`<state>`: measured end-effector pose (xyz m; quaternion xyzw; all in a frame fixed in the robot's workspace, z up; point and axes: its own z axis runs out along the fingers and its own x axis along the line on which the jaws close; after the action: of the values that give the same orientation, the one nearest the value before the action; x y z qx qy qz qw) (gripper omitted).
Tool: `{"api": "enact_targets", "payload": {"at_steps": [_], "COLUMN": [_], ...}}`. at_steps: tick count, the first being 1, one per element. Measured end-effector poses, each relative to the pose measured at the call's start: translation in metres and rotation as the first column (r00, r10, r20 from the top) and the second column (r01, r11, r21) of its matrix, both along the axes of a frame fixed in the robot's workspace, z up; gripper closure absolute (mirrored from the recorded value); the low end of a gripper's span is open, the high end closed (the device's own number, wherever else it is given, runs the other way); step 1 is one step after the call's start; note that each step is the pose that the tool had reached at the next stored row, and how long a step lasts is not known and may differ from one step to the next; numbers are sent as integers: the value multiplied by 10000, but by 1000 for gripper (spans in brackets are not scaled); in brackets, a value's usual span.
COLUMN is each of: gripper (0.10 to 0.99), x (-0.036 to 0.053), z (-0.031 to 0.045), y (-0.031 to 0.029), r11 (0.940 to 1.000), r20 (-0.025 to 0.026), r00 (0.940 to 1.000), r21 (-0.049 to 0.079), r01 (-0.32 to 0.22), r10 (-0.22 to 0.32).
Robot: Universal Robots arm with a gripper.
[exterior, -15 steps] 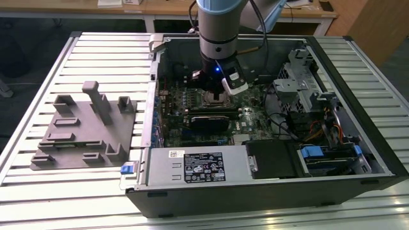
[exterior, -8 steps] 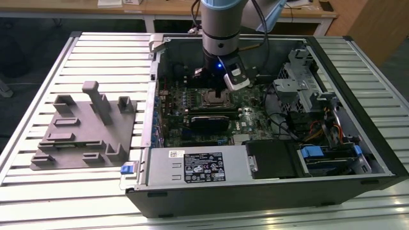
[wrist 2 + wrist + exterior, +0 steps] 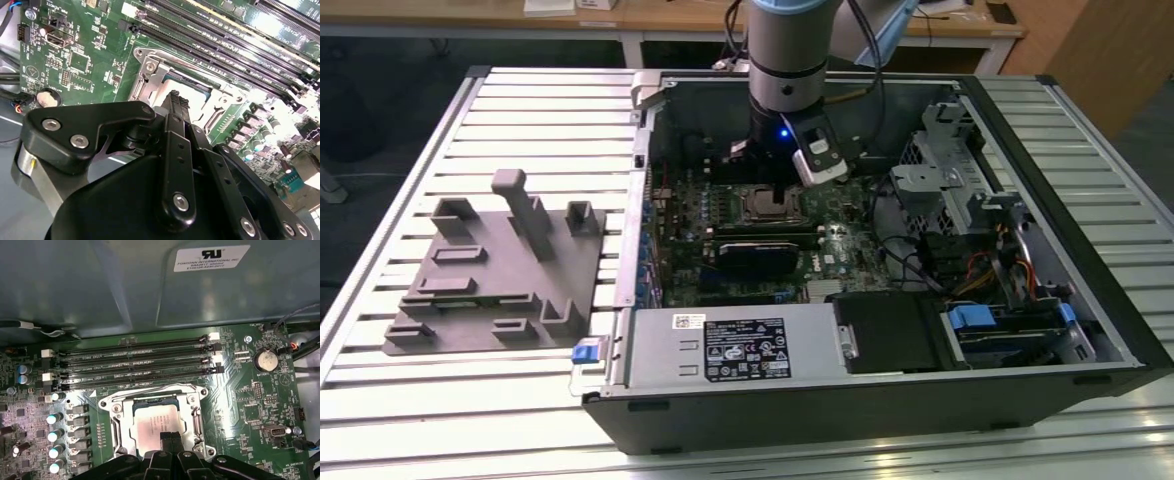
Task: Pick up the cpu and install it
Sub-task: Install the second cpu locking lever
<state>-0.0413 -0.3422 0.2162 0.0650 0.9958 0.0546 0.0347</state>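
One small flat square cpu with a pale silver metal top [image 3: 156, 426] lies seated inside the silver metal-framed socket [image 3: 112, 422] on the green motherboard [image 3: 255, 405], directly beneath the black gripper [image 3: 171, 439], whose narrow, nearly closed fingertips [image 3: 166, 440] rest at its near edge, apparently pressing or releasing it rather than gripping; its lid looks matte, faintly lettered

One cpu [image 3: 156, 424], eight memory slots [image 3: 135, 361], one grey fixture [image 3: 494, 275].

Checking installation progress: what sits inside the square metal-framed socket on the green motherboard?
The pale silver square cpu lies inside the socket; the black gripper's fingertips cover its near edge.
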Motion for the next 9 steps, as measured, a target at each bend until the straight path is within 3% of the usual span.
{"api": "enact_targets", "payload": {"at_steps": [9], "gripper": [980], "x": [1], "z": [-11], "y": [13], "r11": [10000], "r20": [-11], "r00": [10000], "r21": [-42], "r01": [-2], "r10": [2]}}
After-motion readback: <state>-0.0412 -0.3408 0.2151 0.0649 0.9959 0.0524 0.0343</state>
